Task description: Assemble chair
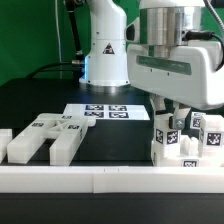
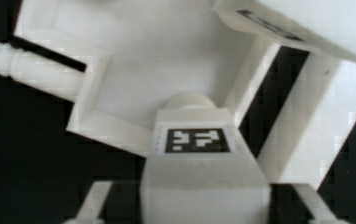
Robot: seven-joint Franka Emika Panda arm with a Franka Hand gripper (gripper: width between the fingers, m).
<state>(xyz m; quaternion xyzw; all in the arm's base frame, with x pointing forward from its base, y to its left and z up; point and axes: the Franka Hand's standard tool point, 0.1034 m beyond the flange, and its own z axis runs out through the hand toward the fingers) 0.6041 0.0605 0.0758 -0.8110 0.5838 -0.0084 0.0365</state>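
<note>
The chair parts lie in two groups. At the exterior view's right stands a cluster of upright white tagged pieces. My gripper hangs right over this cluster, its fingers down among the pieces. In the wrist view a white bar with a rounded end and a tag runs between my fingers, and the gripper is closed on it. Behind the bar is a flat white slab with a ribbed peg at its side. More tagged white pieces lie flat at the exterior view's left.
The marker board lies on the black table behind the parts. The long low white border rail runs along the front. The robot's base stands at the back, with a green backdrop behind it.
</note>
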